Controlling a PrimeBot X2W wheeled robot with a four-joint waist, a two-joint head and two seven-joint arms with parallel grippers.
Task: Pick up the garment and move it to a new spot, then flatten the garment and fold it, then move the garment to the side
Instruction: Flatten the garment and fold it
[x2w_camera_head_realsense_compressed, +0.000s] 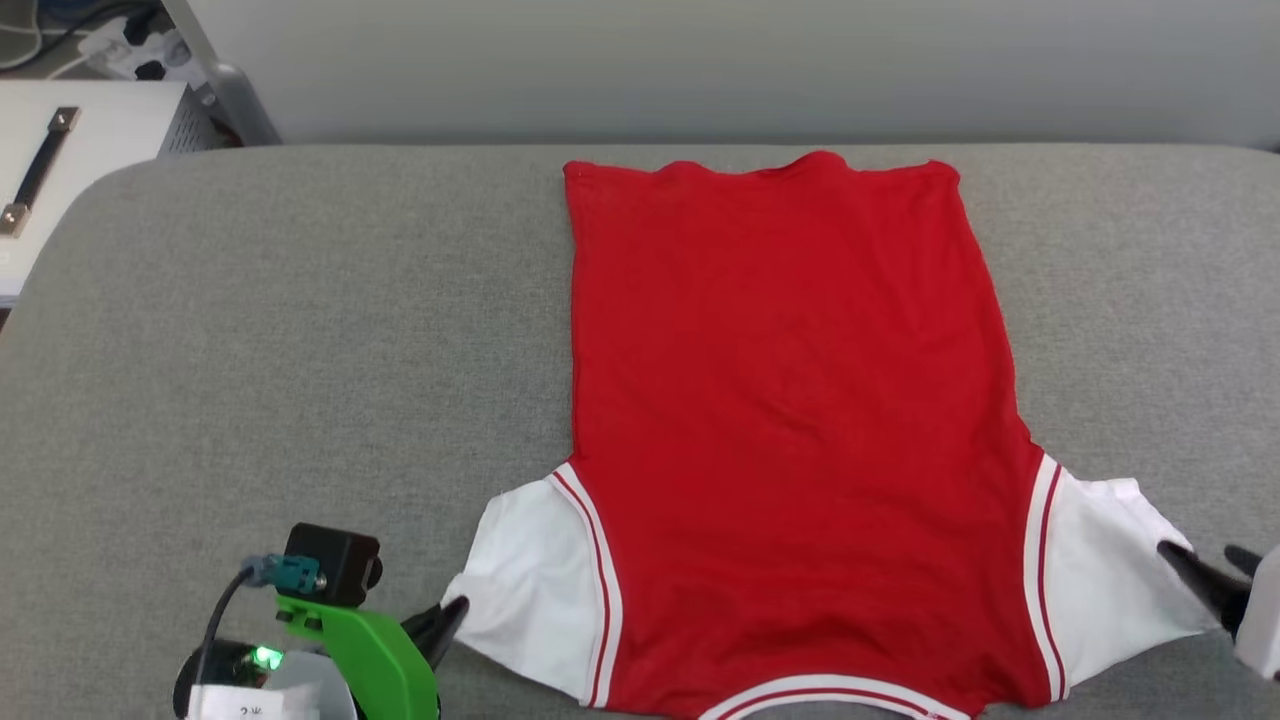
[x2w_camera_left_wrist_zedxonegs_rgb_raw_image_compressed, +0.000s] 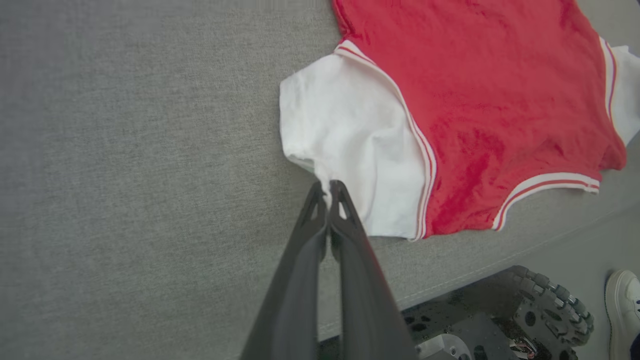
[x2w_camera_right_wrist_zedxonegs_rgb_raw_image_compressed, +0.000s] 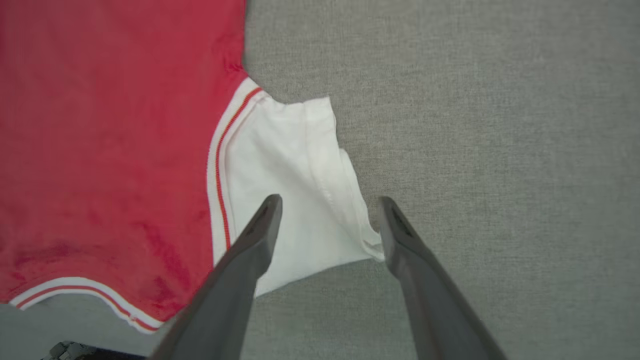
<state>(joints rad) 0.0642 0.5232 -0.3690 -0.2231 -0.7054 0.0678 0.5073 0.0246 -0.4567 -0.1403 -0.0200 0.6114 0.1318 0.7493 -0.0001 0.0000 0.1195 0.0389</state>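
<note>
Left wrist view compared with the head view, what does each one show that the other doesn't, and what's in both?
Left wrist view: the left gripper pinched shut on the corner of the left sleeve, plus a wheel of the robot's base and a white shoe past the near edge.
Head view: the far hem, the right gripper open at the right sleeve, and a white case with a black handle.
Both: the red garment lying flat on the grey surface.
</note>
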